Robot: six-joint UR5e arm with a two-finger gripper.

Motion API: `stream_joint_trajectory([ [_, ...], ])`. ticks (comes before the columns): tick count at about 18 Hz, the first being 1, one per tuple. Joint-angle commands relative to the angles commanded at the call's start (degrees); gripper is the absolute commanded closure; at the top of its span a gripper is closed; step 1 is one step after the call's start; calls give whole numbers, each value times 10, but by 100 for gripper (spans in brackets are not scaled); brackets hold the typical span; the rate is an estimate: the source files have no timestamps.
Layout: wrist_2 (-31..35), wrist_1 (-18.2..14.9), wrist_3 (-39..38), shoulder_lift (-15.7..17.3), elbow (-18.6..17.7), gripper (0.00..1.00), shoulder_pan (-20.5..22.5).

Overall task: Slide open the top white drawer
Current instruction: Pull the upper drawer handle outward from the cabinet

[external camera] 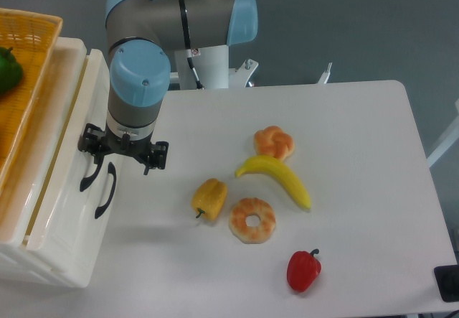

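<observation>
**Gripper at top drawer handle – drawer slightly out**

Gripper pointing down over the cabinet front at left, right at the black handle of the top white drawer. Handle partly hidden behind the gripper body; fingers right at it, jaws wide open, not clamped. Top white drawer sitting at the left edge of the table, pulled out a little: a narrow gap visible along its top edge against the cabinet body. Lower white drawer just below and in front, its own curved black handle exposed and free, just right of the upper one.

Orange wicker basket on top of the cabinet, green pepper inside at the frame edge.

On the table, well apart from the cabinet: yellow pepper, ring doughnut just beside it, banana above the doughnut, knotted pastry touching or nearly touching the banana's upper end, red pepper near the front edge.
</observation>
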Motion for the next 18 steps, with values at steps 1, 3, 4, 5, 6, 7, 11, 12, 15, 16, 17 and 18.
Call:
stream_joint_trajectory([
  [1, 1, 0, 0, 0, 0, 0, 0],
  [3, 1, 1, -1, 0, -1, 0, -2],
  [4, 1, 2, -2, 0, -2, 0, -4],
  [5, 2, 2, -1, 0, -2, 0, -4],
  [6, 6, 3, -1, 0, -1, 0, -5],
  [7, 9, 3, 0, 0, 0, 0, -5],
  [11, 10, 6, 0, 1, 1, 0, -4],
  [12, 11, 6, 1, 2, 1, 0, -4],
  [15, 32, 6, 2, 1, 3, 0, -4],
  [16, 41, 5, 3, 1, 3, 0, -4],
  [17, 42, 4, 5, 1, 3, 0, -5],
  [18, 42, 5, 5, 1, 4, 0, -5],
])
